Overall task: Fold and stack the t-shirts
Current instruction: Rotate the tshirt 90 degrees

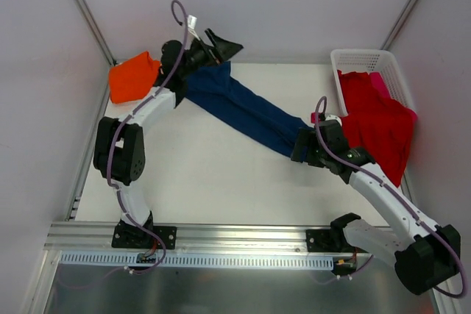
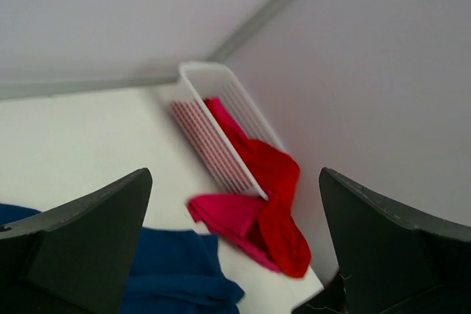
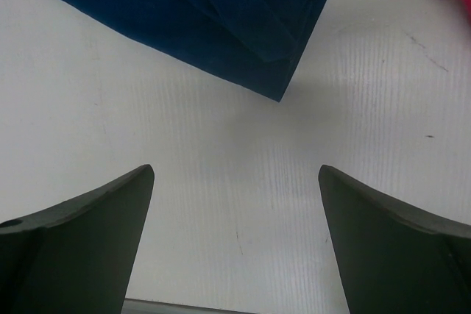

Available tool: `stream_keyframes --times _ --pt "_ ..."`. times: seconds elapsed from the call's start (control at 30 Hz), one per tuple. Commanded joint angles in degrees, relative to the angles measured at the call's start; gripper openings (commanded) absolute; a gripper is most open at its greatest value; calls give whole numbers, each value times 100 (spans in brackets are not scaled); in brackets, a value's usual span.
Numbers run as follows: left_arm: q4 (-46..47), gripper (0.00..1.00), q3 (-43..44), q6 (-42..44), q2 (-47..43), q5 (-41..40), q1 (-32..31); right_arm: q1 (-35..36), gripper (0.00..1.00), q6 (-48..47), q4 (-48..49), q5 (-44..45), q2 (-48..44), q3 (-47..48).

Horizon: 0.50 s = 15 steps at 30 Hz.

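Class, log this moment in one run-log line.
left tool: open, empty | right tool: open, empty | navy t-shirt: stretched diagonally between tools | orange t-shirt: far left corner | red t-shirt: spilling from basket

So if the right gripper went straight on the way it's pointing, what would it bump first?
Probably the bare white table, just short of the navy blue t-shirt. The open right gripper points down at it with nothing between, though depth is hard to judge.
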Motion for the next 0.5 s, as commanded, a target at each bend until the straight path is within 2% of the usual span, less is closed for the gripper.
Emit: stream_keyframes --times 0.0,0.27,0.47 --pt "479 99 -897 100 216 -77 -599 26 99 -73 255 -66 112 249" --pt "954 95 -1241 -287 1121 -111 -1907 17 99 60 176 170 -757 -358" --pt "147 93 -610 135 1622 -332 -2489 17 99 147 9 250 -1065 -595"
